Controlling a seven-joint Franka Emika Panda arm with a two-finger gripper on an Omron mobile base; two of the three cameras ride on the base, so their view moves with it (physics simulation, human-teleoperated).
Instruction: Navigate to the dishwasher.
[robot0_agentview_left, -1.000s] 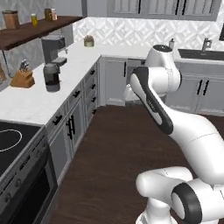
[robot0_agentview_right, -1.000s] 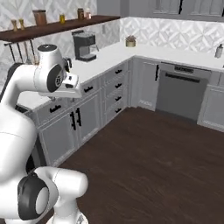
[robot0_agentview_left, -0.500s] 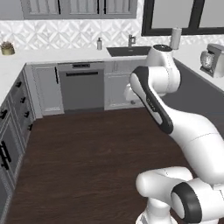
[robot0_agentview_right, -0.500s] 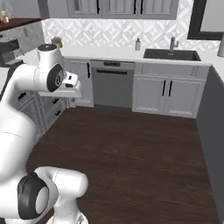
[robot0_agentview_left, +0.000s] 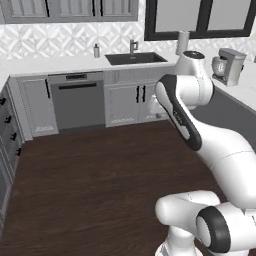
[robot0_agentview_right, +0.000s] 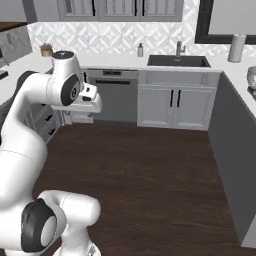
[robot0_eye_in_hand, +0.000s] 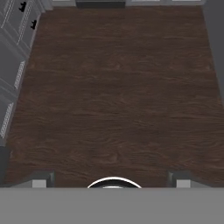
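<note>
Dishwasher-wise, the robot is facing the right wall of cabinets but is not yet close. Nearest to me, the white base is sitting on the dark wood floor (robot0_agentview_left: 90, 190), and a wide bare stretch of boards is lying ahead of it. To do this well, I judge the base should be rolling straight forward while drifting a little left, keeping off the dark counter side (robot0_agentview_right: 227, 150) on the right.

Above the base, the arm is folded up tight, elbow high, with the gripper (robot0_eye_in_hand: 111, 177) pointing down at the floor. Its two fingertips (robot0_eye_in_hand: 40, 178) are standing wide apart, holding nothing.

Farther off, at the far wall, the dishwasher (robot0_agentview_left: 76, 106) is standing left of the paler cabinet doors (robot0_agentview_left: 131, 103) under the sink (robot0_agentview_left: 136, 58), its long black handle (robot0_agentview_right: 116, 82) running across the top.
</note>
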